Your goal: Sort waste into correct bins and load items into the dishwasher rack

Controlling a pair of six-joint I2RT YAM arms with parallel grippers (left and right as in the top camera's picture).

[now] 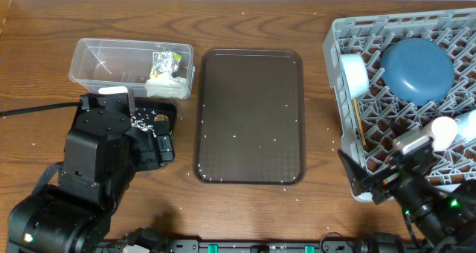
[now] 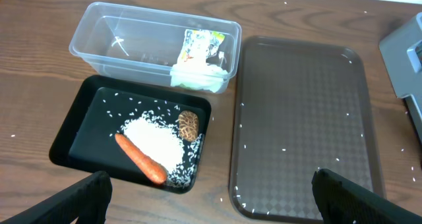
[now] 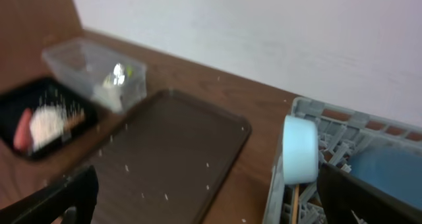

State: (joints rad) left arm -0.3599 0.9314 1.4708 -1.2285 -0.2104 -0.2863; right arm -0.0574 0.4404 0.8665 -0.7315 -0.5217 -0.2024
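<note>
over the black tray (image 2: pixel 79 128), the left gripper (image 2: pixel 208 181) hangs wide open and empty, with carrot (image 2: pixel 140 159), rice (image 2: pixel 153 138) and brown lump (image 2: pixel 188 124) lying in it. beside the rack (image 1: pixel 336 41), the right gripper (image 3: pixel 208 172) gapes empty too; napkin (image 2: pixel 198 77) and wrapper (image 2: pixel 201 45) sit in the clear tub (image 2: pixel 92 43).

1. The table (image 1: pixel 245 7) is dark brown wood with a visible grain.
2. A clear tub (image 1: pixel 134 43) stands at the back left, its long side running left to right.
3. A black tray (image 2: pixel 92 132) sits just in front of the tub, almost touching it.
4. A larger brown tray (image 1: pixel 249 119) lies in the middle, just beside both, with its long side running front to back.
5. A light-grey rack (image 1: pixel 336 74) sits at the right edge, apart from the brown tray.
6. Loose white rice grains (image 1: pixel 332 141) are scattered over the bare wood.
7. A black cable (image 1: pixel 37 108) trails in from the left edge.
</note>
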